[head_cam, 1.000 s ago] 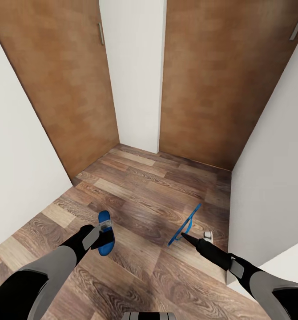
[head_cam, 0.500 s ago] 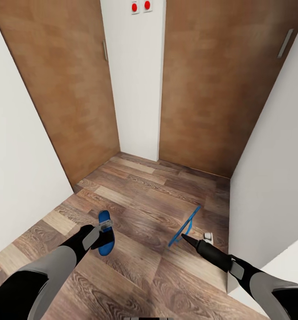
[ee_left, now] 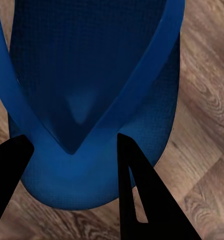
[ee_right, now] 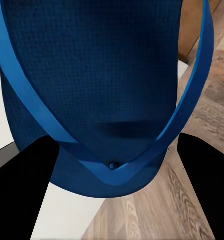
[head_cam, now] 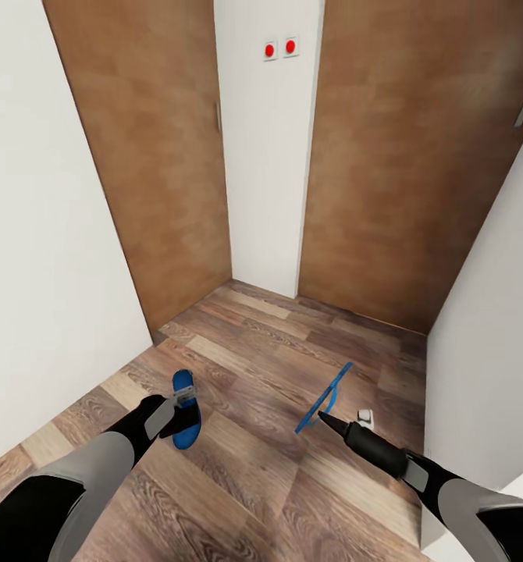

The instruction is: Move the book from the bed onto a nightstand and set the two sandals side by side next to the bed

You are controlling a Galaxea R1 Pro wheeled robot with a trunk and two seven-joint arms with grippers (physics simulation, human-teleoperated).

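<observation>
I hold one bright blue sandal in each gripper, a little above the wood-plank floor. The left sandal [head_cam: 186, 410] lies flat in my left gripper [head_cam: 180, 403], which is shut on its toe end. Seen edge-on, the right sandal [head_cam: 326, 396] tilts upward from my right gripper [head_cam: 322, 420], shut on its end. In the left wrist view the sandal [ee_left: 91, 90] sits between the dark fingers [ee_left: 142, 195]. The right wrist view shows the other sandal [ee_right: 101, 75] and its strap close up. The book, bed and nightstand are out of view.
I face a narrow corner with two brown wooden doors [head_cam: 160, 172] [head_cam: 418, 172] and a white wall strip between them carrying two red buttons [head_cam: 280, 48]. White walls close in at left and right. A small white piece beside the right sandal is part of my right gripper.
The head view has tilted up and shifted, bringing the red buttons lower into the picture. Both arms and their sandals keep the same pose.
</observation>
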